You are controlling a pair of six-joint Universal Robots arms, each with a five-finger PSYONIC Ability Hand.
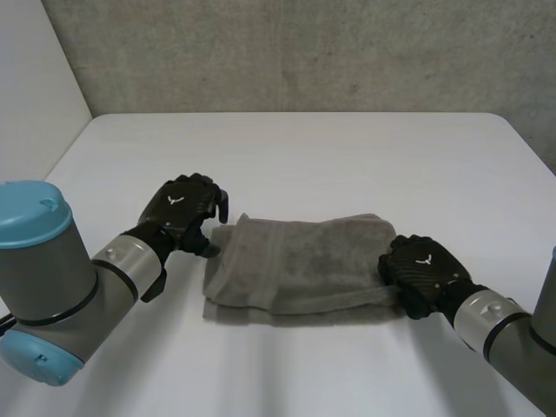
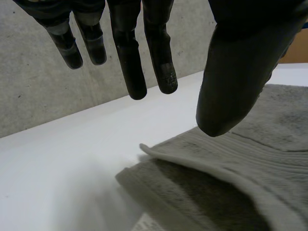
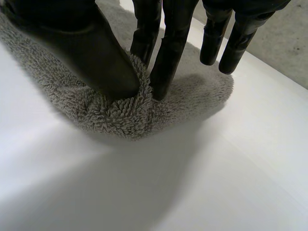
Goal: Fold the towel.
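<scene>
Head view: the grey towel (image 1: 304, 261) lies doubled on the bench (image 1: 304, 148).
My left robot hand (image 1: 184, 208) hangs straight-fingered over its left edge, gripping nothing, likely ready to steady it; the layers sit slightly askew. My right robot hand (image 1: 421, 271) clamps the right end between thumb and fingers, probably for the next fold.

White table (image 1: 304, 148) — grey concrete wall (image 1: 304, 52)
</scene>
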